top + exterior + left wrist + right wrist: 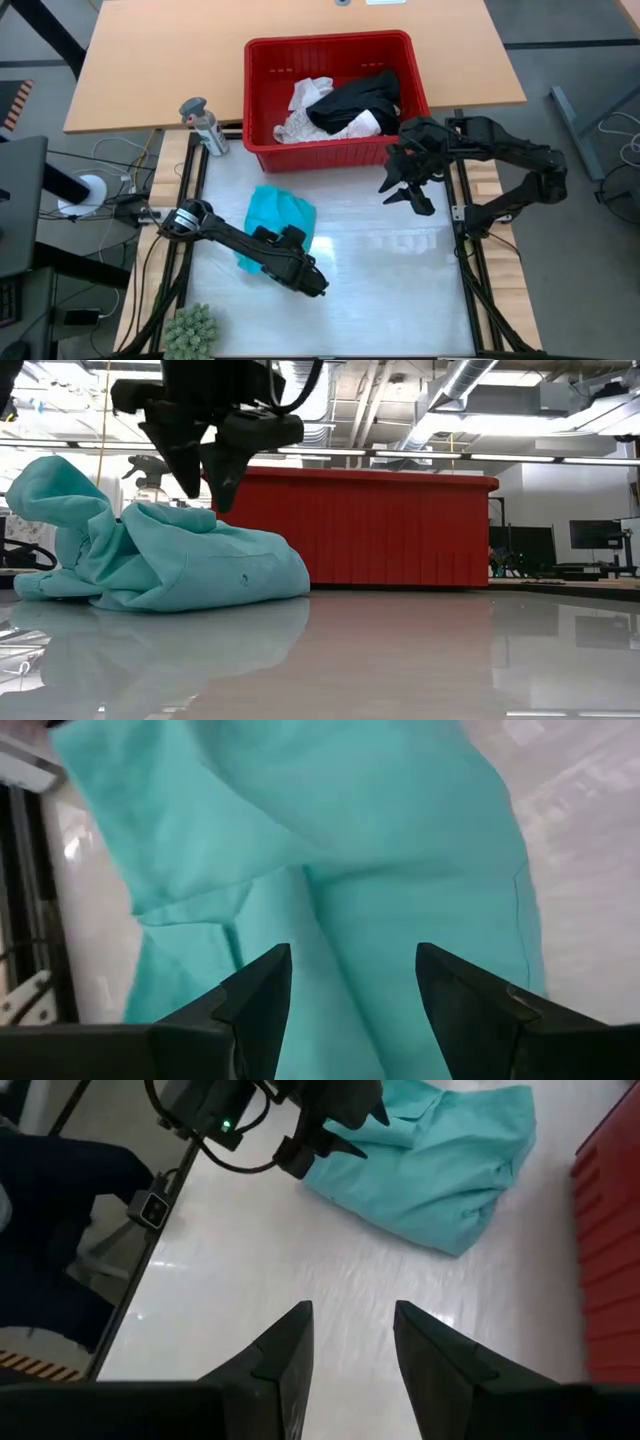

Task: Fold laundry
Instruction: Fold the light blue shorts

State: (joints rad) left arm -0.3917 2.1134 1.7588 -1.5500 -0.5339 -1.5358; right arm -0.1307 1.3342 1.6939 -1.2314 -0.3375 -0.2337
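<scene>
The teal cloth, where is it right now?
In the high view the teal cloth lies bunched on the table's left half, just in front of the red basket, with the left gripper over its near edge.

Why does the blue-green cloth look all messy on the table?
The teal cloth garment lies crumpled in a heap on the white table, not folded flat. The open left gripper hovers over it. Other clothes sit jumbled in the red plastic basket.

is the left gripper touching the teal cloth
Apart. The low view shows the left gripper open above the teal cloth, with a gap under its tips.
</scene>
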